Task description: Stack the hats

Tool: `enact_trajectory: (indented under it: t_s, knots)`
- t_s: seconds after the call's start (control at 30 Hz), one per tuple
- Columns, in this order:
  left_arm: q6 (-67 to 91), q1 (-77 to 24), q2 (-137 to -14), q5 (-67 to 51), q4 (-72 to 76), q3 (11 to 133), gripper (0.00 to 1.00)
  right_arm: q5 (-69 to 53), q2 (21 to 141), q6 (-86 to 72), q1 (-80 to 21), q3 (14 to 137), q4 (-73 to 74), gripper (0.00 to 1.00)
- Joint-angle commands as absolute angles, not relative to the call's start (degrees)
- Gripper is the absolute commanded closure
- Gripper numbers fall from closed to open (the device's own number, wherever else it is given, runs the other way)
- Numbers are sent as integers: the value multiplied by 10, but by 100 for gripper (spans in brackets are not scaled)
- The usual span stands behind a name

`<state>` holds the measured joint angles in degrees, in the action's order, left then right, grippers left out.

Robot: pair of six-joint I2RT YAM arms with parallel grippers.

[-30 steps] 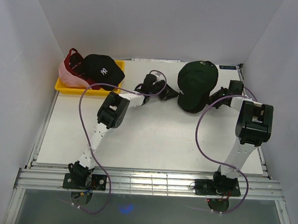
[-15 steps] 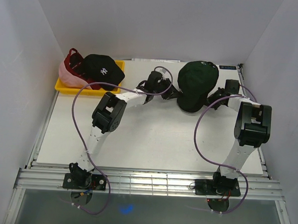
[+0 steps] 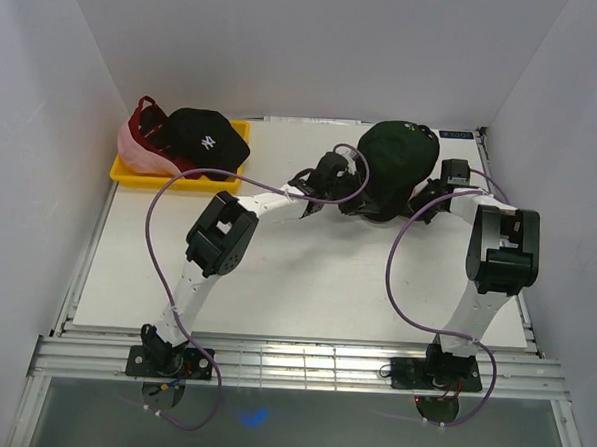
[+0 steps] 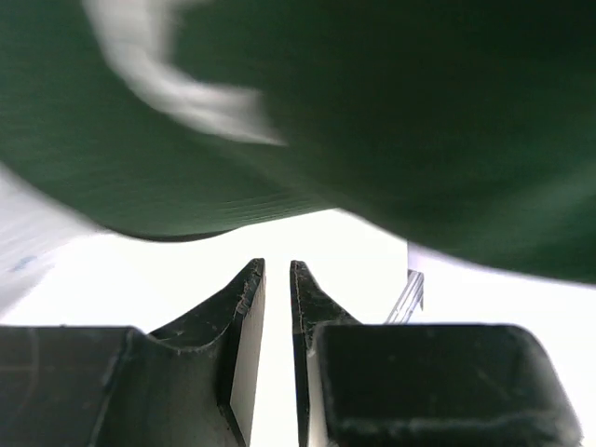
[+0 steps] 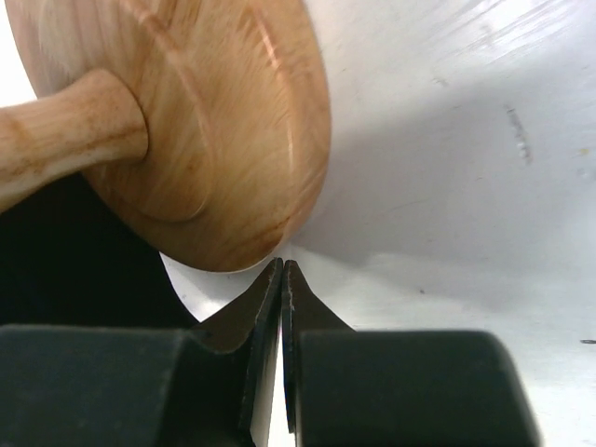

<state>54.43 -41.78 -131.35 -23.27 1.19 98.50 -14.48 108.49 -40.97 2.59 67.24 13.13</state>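
A dark green hat sits at the back right of the table and fills the top of the left wrist view. My left gripper is at the hat's left edge, low beneath its brim; its jaws stand narrowly open with only white table between them. My right gripper is at the hat's right side and is shut, its tips touching the rim of the wooden stand's disc. A black hat with a white logo, a dark red hat and a pink hat lie piled in the tray.
The yellow tray holding the other hats stands at the back left. White walls enclose the table on three sides. Purple cables loop from both arms over the table. The wooden stand's stem runs into the dark under the hat.
My left gripper has moved a short way right to the green hat's edge. The hat's brim, which pointed toward the arms, now looks bunched up. My right gripper edged closer.
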Motion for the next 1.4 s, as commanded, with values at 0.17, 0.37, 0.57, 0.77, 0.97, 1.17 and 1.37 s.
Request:
enact_trajectory:
  t_s: [0.17,0.37,0.57,0.77,0.97,1.17,1.37]
  knots:
    - [519,-441,-1336,-236,-50,1087,73,-150,1062,-392,17,686,138,92]
    - [494,-442,-1282,-217,-81,1048,73,-124,1041,-386,39,682,168,92]
    - [448,-439,-1157,-211,-134,982,69,-90,979,-359,72,688,217,71]
    - [446,-431,-1039,-150,-203,942,63,-68,902,-348,83,708,251,53]
    - [497,-348,-1024,-47,-279,982,59,-109,865,-350,83,785,245,43]
    - [483,-316,-1163,-130,-272,1141,45,-137,916,-336,68,882,246,34]
    - [484,-315,-1270,-169,-279,1262,42,-104,1007,-320,55,990,273,30]
